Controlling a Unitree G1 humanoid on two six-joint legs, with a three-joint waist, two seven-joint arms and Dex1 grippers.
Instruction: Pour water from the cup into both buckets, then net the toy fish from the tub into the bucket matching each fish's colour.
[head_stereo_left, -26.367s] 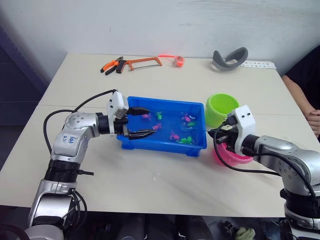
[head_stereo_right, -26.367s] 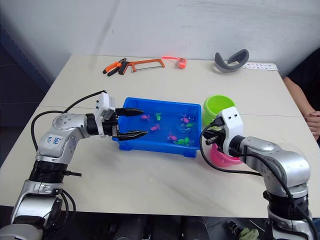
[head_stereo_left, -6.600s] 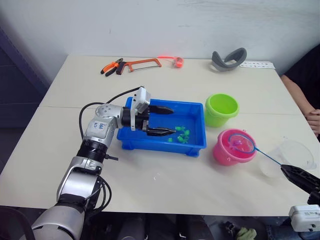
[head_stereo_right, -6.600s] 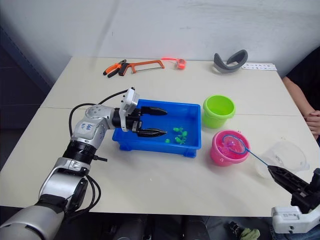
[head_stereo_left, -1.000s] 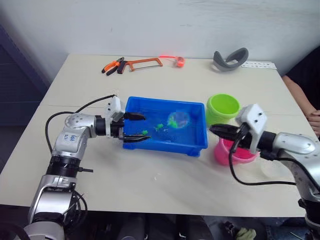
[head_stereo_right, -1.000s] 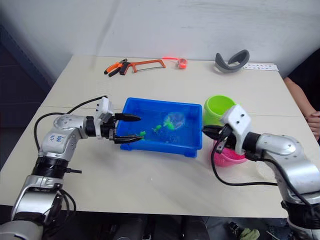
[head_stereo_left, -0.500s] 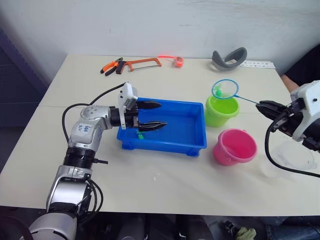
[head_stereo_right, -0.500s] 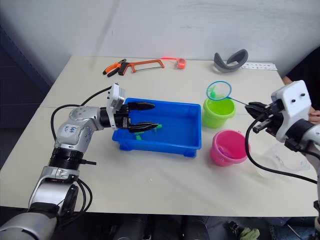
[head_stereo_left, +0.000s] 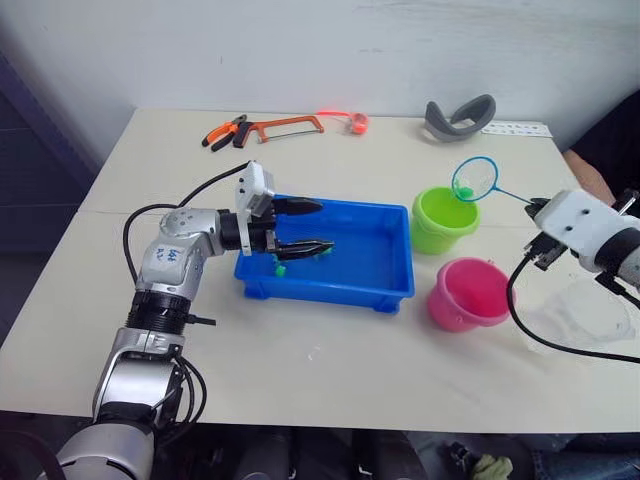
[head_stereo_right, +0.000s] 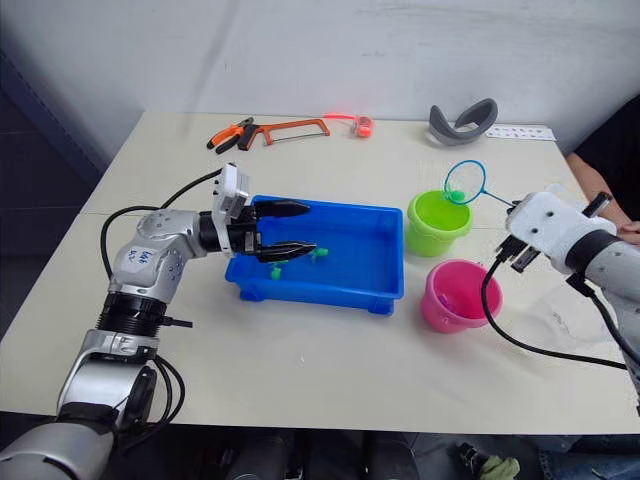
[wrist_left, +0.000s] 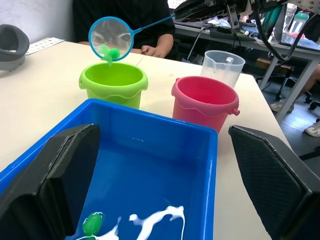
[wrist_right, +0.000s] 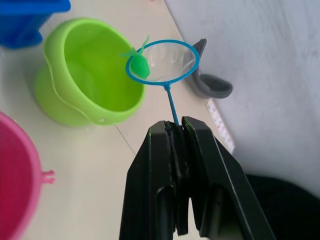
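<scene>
Net (wrist_right: 162, 62) sits tilted over the green bucket (wrist_right: 85, 80) rim, handle pinched by right gripper (wrist_right: 176, 131), 1 green fish (wrist_right: 139, 64) clinging at the hoop edge. Risk: fish drops outside onto table (head_stereo_left: 330, 360) if the tip goes off-centre. Left gripper (head_stereo_left: 308, 227) spread wide over tub (head_stereo_left: 345, 285), 2 fish remaining (wrist_left: 90, 223).

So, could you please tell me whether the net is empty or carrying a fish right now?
Carrying one: a green toy fish sits in the net, held above the lime green bucket by the right gripper, shut on its handle.
</scene>
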